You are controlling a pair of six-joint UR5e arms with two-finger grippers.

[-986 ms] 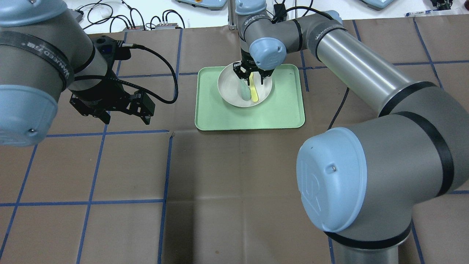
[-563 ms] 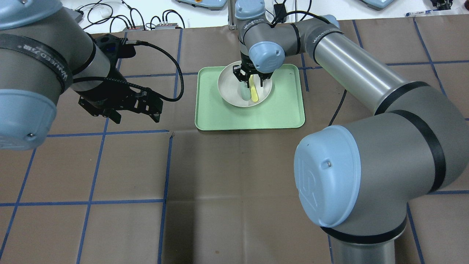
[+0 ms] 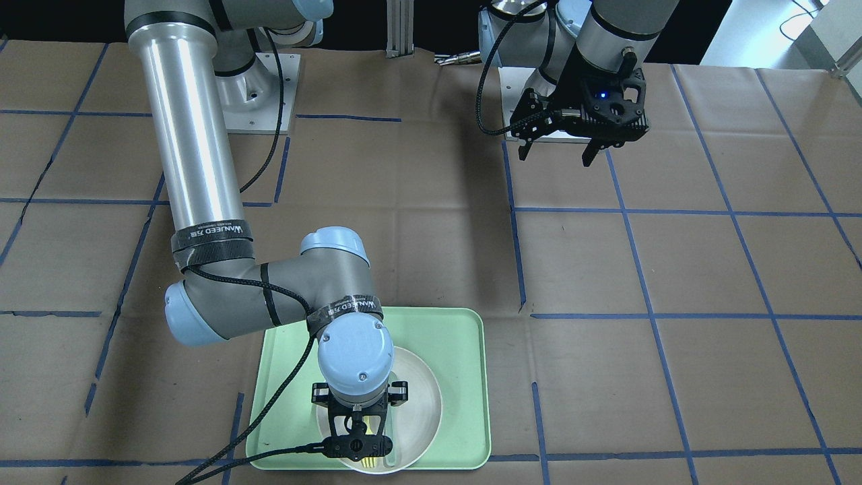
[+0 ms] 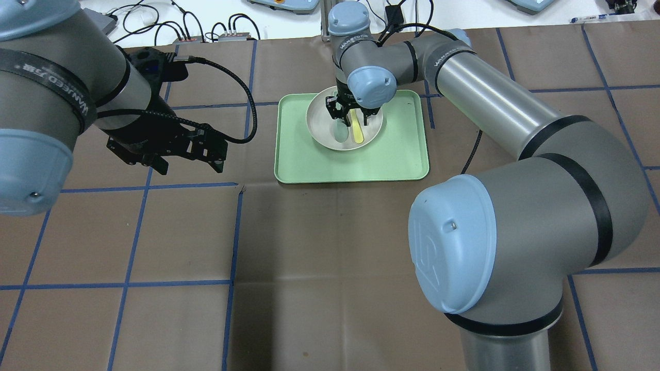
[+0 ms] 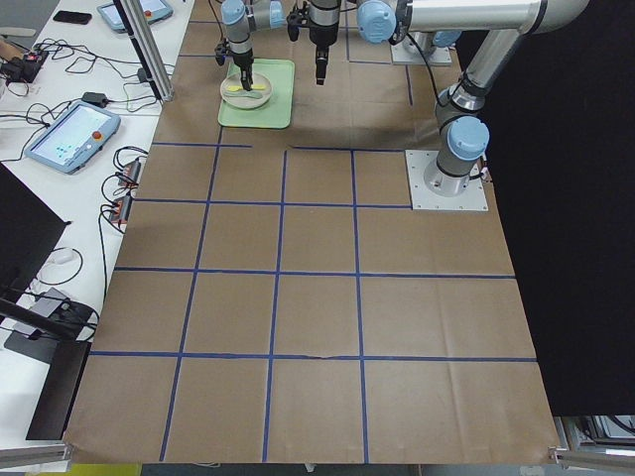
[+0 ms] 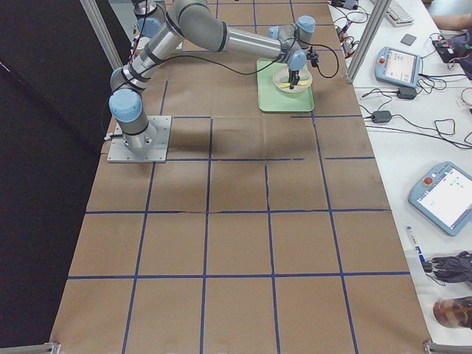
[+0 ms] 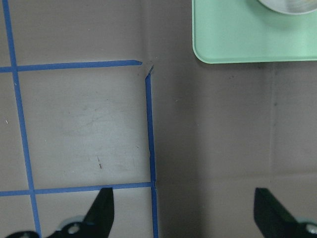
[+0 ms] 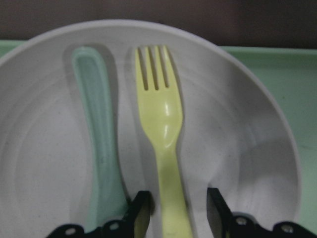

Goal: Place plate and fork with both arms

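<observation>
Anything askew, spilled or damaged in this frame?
Nothing spilled. The fork and a spoon lie side by side in the plate on the tray. Only oddity: the blue tape looks frayed at one grid corner.

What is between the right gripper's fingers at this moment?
The handle of the fork, lying in the plate beside the spoon, a gap on each side; the right wrist view shows it.

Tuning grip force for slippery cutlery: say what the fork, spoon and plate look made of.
Fork: likely plastic, pale yellow, smooth semi-gloss; a soft highlight sits on its neck.
Spoon: probably the same moulded plastic, grey-green, duller sheen.
Plate: off-white with fine dark specks, matte; melamine or fibre-blend plastic perhaps, ceramic not excluded.
</observation>
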